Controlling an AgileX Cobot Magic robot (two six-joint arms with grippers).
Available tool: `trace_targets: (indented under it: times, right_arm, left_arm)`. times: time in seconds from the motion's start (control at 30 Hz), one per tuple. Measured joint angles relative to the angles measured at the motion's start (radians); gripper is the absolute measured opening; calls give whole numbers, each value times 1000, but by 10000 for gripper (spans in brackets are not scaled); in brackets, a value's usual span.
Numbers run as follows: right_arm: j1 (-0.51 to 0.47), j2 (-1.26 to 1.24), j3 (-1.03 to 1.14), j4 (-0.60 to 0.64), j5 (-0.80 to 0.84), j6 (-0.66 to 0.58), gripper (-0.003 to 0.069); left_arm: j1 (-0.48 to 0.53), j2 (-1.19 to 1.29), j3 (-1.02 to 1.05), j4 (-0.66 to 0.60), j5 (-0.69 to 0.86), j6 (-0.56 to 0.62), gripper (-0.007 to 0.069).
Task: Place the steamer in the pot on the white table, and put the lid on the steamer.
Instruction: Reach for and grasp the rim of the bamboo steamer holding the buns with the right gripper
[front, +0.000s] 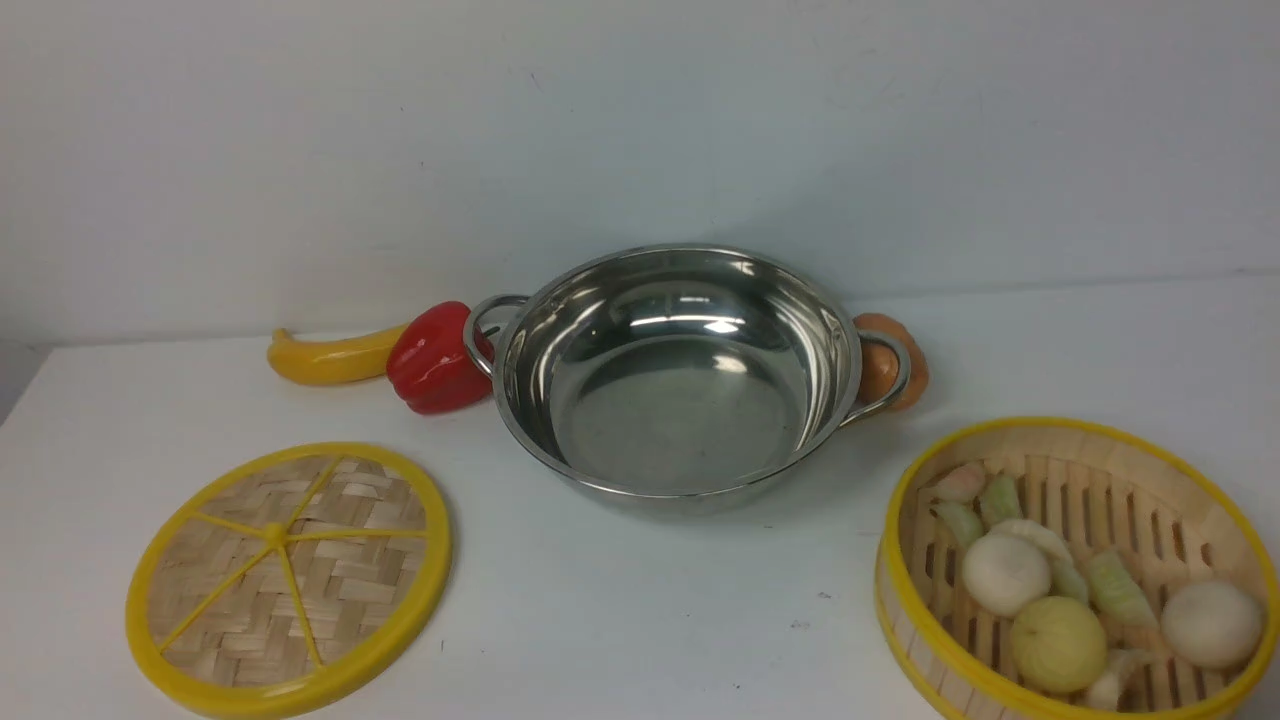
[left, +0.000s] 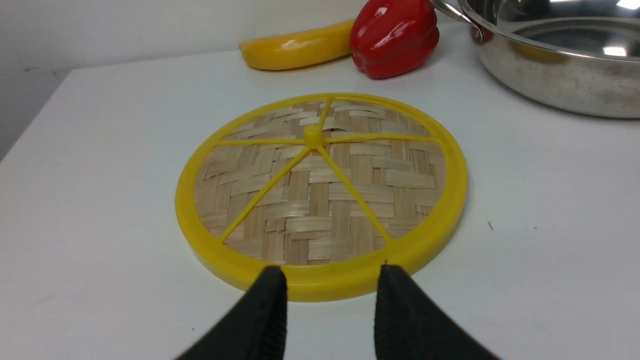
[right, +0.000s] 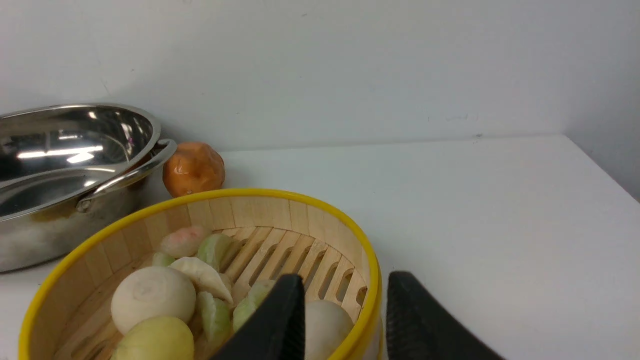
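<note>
The steamer (front: 1100, 452) sits on the desk (front: 640, 620) right of the pot (front: 680, 400), and our right gripper (right: 345, 277) is still short of it with its jaws part open, so we should get them around the wall, squeeze tight, then lift it flat so the buns (front: 1005, 572) stay in.

- Steamer (right: 280, 215) on white worktop (right: 500, 210): pale wood wall, slatted floor, yellow rim.
- Inside, pale round buns (right: 152, 292) among greenish dumplings (right: 215, 250).
- Black fingers (right: 420, 320) parted in front of the steamer, both outside the wall, with a gap between them.
- Near the steamer, shiny steel pot (right: 40, 235) with looped handle (right: 125, 175).
- Just beside that handle, an orange-brown round fruit (right: 194, 167).
</note>
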Motion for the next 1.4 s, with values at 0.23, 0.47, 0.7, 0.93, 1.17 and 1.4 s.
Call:
trace_targets:
  times: [0.23, 0.47, 0.7, 0.93, 1.17, 1.4]
  right_arm:
    - [0, 0, 0, -1, 0, 0, 248]
    - [0, 0, 0, 0, 0, 0, 248]
    - [0, 0, 0, 0, 0, 0, 248]
    - [0, 0, 0, 0, 0, 0, 248]
    - [0, 0, 0, 0, 0, 0, 248]
    - [0, -2, 0, 222, -86, 125, 248]
  left_arm:
    - [0, 0, 0, 0, 0, 0, 242]
    - [0, 0, 0, 0, 0, 0, 242]
    - [0, 0, 0, 16, 0, 0, 242]
    - [0, 0, 0, 19, 0, 3, 242]
    - [0, 0, 0, 19, 0, 5, 242]
    - [0, 0, 0, -121, -36, -60, 242]
